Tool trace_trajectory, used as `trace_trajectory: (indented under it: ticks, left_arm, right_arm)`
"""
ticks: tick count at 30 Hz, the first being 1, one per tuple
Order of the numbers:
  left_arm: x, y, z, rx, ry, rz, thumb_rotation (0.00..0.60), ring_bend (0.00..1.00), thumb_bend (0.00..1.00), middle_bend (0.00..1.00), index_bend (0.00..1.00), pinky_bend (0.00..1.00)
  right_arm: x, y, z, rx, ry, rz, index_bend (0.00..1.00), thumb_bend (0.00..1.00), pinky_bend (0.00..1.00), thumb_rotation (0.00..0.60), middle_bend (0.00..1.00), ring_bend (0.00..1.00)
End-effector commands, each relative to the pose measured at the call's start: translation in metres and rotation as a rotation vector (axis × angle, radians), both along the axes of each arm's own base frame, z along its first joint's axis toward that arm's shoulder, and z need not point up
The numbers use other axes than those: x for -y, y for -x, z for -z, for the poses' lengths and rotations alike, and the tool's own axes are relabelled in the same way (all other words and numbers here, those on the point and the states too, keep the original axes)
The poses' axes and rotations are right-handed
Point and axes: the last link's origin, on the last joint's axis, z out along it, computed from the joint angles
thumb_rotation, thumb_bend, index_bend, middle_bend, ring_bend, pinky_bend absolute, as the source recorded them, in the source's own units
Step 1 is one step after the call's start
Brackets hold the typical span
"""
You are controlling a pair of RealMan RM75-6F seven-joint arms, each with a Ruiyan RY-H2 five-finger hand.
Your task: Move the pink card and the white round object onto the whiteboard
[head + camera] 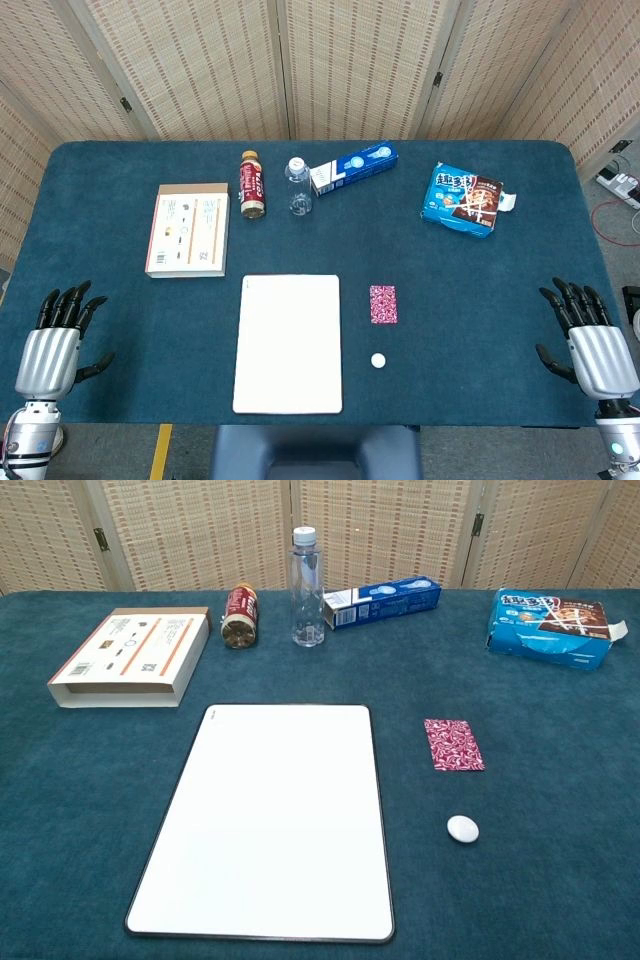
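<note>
A flat, glossy whiteboard (275, 820) with rounded corners lies at lower centre on the dark blue cloth-covered table (120, 310). Just right of it lies the pink card (453, 744), patterned and rectangular, with the small white round object (462, 828) below it (neither touches the board). Along the top sit a flat cardboard box (130, 655), a red-labelled bottle (240, 615), a clear water bottle (307, 585), a blue toothpaste box (382, 600) and a blue cookie package (548, 627). The left hand (55, 340) and right hand (590, 335) hover at the lower corners, fingers apart, holding nothing.
</note>
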Motion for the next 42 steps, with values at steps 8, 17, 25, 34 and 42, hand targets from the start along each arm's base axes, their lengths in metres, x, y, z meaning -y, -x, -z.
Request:
trace_trajectory:
  ticks: [8,17,25,34,42]
  left_arm:
    - [0.003,0.002,-0.001,0.006,-0.001,-0.001,0.6,0.1,0.22,0.09,0.21,0.0]
    - [0.006,0.003,-0.003,0.012,-0.004,0.001,0.6,0.1,0.22,0.09,0.21,0.0]
    - [0.008,0.007,-0.002,0.02,0.008,-0.005,0.6,0.1,0.22,0.09,0.21,0.0]
    - [0.008,0.012,0.001,0.034,0.017,-0.005,0.6,0.1,0.22,0.09,0.22,0.0]
    - [0.009,0.017,0.001,0.047,0.021,-0.007,0.6,0.1,0.22,0.09,0.22,0.0]
  right_arm:
    - [-0.006,0.002,0.0,0.0,0.001,0.013,0.1,0.33,0.0,0.6,0.08,0.04]
    - [-0.007,0.0,0.009,-0.004,-0.032,0.013,0.1,0.33,0.0,0.6,0.08,0.04]
    - [-0.005,-0.007,0.022,-0.026,-0.071,0.006,0.1,0.34,0.0,0.6,0.08,0.04]
    - [0.015,-0.031,0.049,-0.043,-0.163,-0.005,0.1,0.33,0.0,0.6,0.08,0.04]
    - [0.054,-0.07,0.083,-0.003,-0.278,-0.036,0.1,0.33,0.0,0.6,0.06,0.01]
